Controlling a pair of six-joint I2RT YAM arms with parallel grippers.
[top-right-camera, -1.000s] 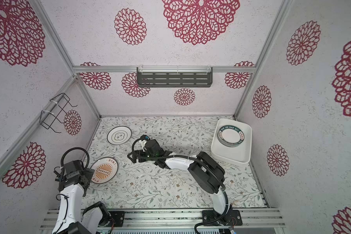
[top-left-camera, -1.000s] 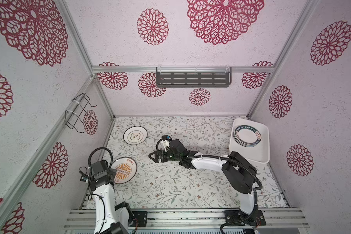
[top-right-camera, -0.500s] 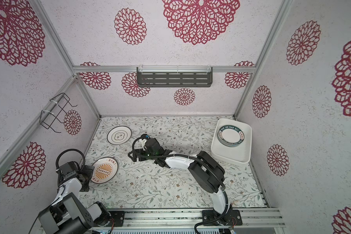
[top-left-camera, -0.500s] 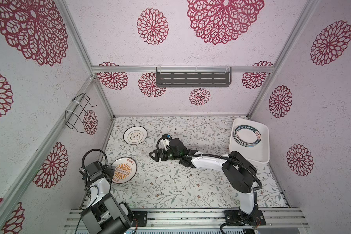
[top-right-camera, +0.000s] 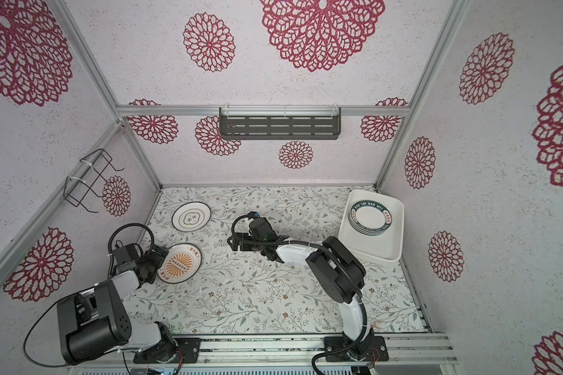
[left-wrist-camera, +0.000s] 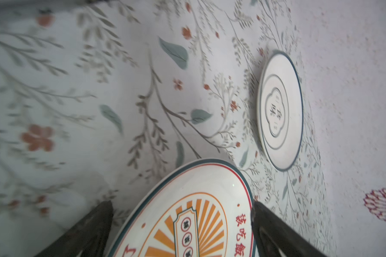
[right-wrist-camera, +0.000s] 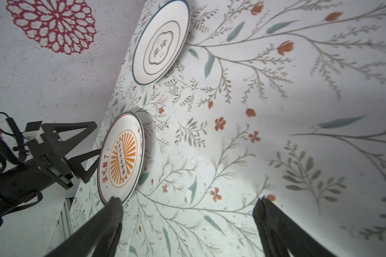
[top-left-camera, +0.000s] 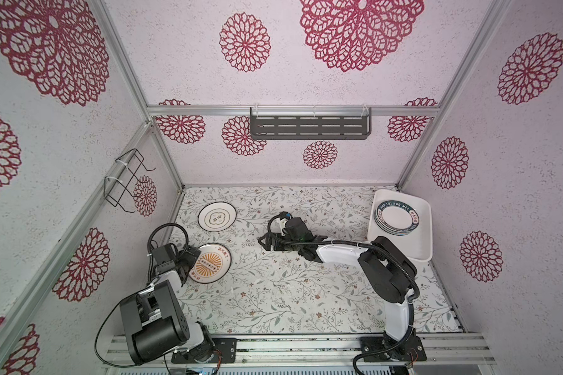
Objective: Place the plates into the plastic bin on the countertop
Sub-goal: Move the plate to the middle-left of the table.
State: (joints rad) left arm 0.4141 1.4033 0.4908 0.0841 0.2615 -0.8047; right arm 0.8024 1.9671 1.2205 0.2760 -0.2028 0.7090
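Left tool [left-wrist-camera: 181,205] spread astride sunburst plate [top-left-camera: 210,263] rim; right tool [right-wrist-camera: 188,200] spread, empty. Risk: shallow bite slips, plate skids across desk [top-left-camera: 273,292].

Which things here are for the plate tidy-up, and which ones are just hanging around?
For the job:
orange sunburst plate
ringed plate
teal-rimmed plate stack
white plastic bin
countertop

Just there:
dark grey wall shelf
black wire rack
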